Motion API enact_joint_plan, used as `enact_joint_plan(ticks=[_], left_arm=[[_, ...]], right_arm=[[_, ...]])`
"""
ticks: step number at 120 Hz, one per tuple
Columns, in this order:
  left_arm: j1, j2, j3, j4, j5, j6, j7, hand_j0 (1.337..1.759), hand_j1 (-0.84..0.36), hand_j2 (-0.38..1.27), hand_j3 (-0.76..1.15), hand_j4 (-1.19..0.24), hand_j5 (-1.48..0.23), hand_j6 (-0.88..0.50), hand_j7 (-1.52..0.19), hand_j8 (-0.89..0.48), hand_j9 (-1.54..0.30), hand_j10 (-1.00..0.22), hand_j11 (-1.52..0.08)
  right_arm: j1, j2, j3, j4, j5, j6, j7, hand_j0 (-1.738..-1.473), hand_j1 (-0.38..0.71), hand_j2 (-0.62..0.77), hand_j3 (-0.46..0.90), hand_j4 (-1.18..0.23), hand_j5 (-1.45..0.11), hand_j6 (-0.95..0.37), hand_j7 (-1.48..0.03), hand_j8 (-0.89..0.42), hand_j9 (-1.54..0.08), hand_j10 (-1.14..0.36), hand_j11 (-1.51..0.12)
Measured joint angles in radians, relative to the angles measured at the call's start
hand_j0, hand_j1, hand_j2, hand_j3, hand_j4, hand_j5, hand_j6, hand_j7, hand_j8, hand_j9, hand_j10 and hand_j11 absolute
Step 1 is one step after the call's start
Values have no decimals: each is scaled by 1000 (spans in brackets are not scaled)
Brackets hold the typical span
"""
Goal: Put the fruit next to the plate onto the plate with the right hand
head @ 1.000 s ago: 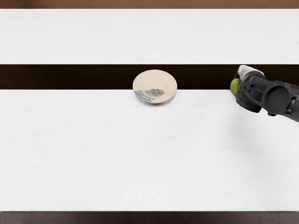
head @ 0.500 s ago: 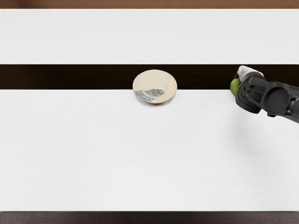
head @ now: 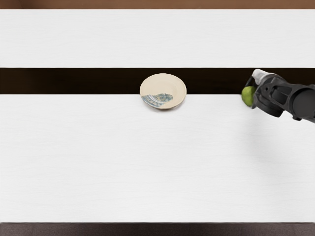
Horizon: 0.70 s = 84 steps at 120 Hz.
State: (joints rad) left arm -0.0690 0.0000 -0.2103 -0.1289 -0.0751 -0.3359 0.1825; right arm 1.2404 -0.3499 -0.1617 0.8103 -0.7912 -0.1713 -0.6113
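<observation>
White table (head: 147,157): right hand (head: 269,96) against green fruit (head: 247,96), well right of plate (head: 163,91) (whether it grips: cannot tell), presumably for pickup.

A round cream ceramic plate (head: 158,83) with a blue-grey pattern sits at the far edge of the white table (head: 147,157). Well to its right, a small round green fruit (head: 247,96) lies at the same edge, with the black right hand (head: 269,94) against its right side.
</observation>
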Motion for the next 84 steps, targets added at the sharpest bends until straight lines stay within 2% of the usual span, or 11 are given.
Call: enact_joint_plan(ticks=[30,56,84], left_arm=[[0,0,0,0,0,0,0,1658,332,3,0,-14,-18,-14,-18,-14,-18,-14,-18],[0,0,0,0,0,0,0,1658,332,3,0,-14,-18,-14,-18,-14,-18,-14,-18],[0,0,1,0,0,0,0,1658,332,3,0,-14,-18,-14,-18,-14,-18,-14,-18]], right_arm=[[2,-88,58,104,4,17,1,-1656,262,578,0,-670,-884,-559,-886,-666,-881,-688,-880],[0,-126,89,147,8,32,1,-1656,230,552,0,-693,-951,-586,-937,-678,-944,-716,-946],[-26,-148,192,176,12,94,2,-1654,209,528,0,-673,-1007,-572,-988,-662,-1009,-744,-1015]])
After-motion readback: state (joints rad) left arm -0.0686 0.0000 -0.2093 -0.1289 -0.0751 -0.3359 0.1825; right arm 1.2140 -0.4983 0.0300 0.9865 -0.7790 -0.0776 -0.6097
